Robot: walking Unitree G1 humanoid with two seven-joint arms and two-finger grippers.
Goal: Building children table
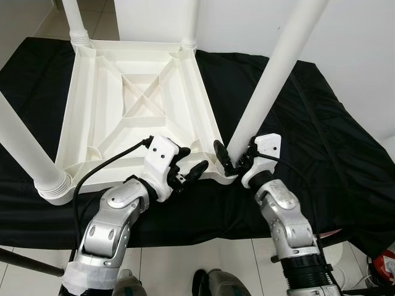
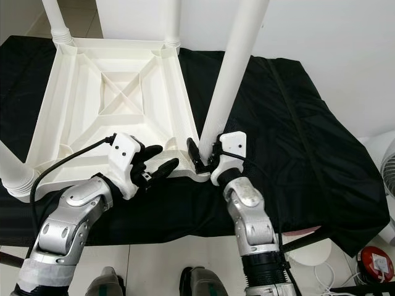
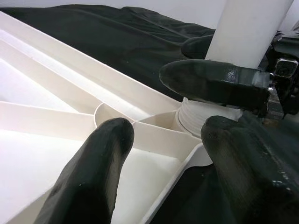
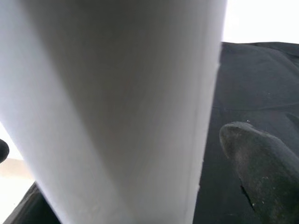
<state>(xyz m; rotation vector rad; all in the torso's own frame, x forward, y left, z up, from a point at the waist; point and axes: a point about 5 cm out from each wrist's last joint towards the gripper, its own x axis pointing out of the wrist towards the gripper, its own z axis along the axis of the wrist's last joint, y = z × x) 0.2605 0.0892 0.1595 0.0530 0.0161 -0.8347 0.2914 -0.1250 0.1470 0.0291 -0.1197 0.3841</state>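
A white plastic children's table (image 1: 99, 111) lies upside down on a black cloth (image 1: 321, 135). Legs stand up from its corners: far left (image 1: 74, 18), far right (image 1: 188, 21), near left (image 1: 24, 154). The near-right leg (image 1: 278, 68) leans a little, its threaded base in the corner socket (image 3: 201, 116). My right gripper (image 1: 233, 157) is open around the base of this leg, one finger (image 3: 210, 84) in front and one behind. My left gripper (image 1: 190, 161) stands open just left of that corner, its fingers either side of the table's near rim (image 3: 168, 140).
The cloth covers a low surface whose front edge is close to me, with tiled floor below. A white wall rises behind. A red object (image 2: 376, 262) and a white fan (image 2: 386, 166) sit on the floor at the right.
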